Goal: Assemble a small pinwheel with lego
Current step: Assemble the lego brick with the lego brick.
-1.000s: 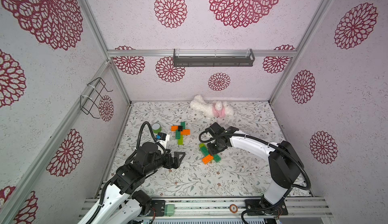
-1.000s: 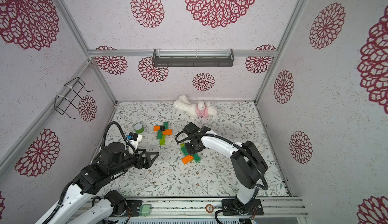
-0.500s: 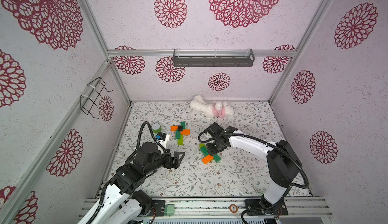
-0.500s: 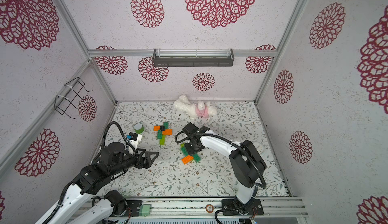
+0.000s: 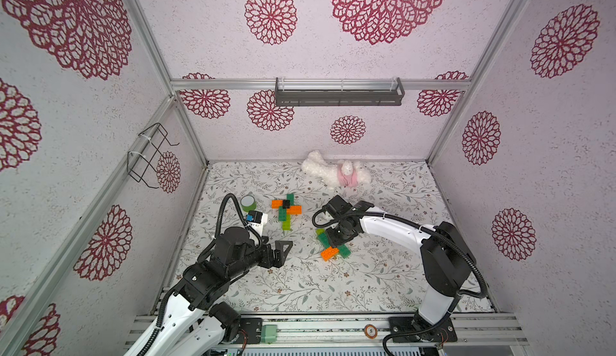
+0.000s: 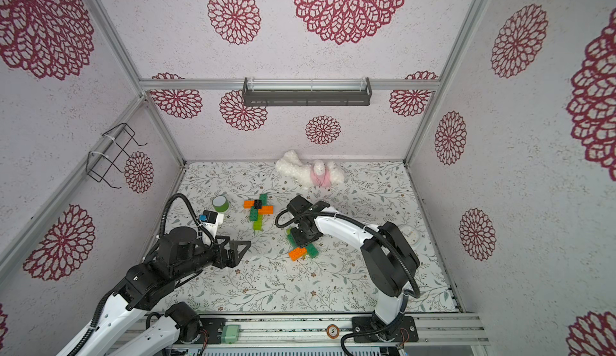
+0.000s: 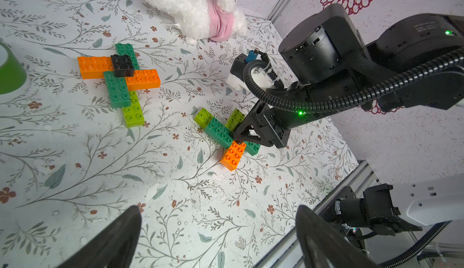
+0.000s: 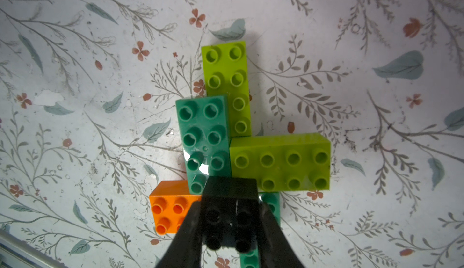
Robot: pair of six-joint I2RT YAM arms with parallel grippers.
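Right wrist view: a black square brick (image 8: pixel 231 219) is pinched between the fingers (image 8: pixel 190 231) of the right gripper (image 8: pixel 229 230), directly over the hub of a brick pinwheel (image 8: pixel 278 163) lying flat on the floral mat (image 8: pixel 75 103). The pinwheel is built of lime green bricks (image 8: pixel 227 78), dark green bricks (image 8: pixel 203 128) and an orange brick (image 8: pixel 168 206). Whether the black piece is pressed home cannot be told. In both top views the hub is covered by the right gripper (image 5: pixel 336 237), so only the blade ends are seen, near mid-mat. In the left wrist view part of it is hidden by the gripper body and the ribbed cable (image 7: pixel 326 103). A second pinwheel (image 5: pixel 286 209), capped with its own black brick, is laid apart from the first, toward the back left. A green tape roll (image 5: pixel 248 203) is stood just beside it. A white plush toy (image 5: pixel 336 174) in a pink top is left near the back wall, well apart. The left gripper (image 5: pixel 283 251) is held above bare mat, fingers spread wide, nothing between them. A wire rack (image 5: pixel 150 157) and a grey shelf (image 5: pixel 340 92) are fixed to the walls.
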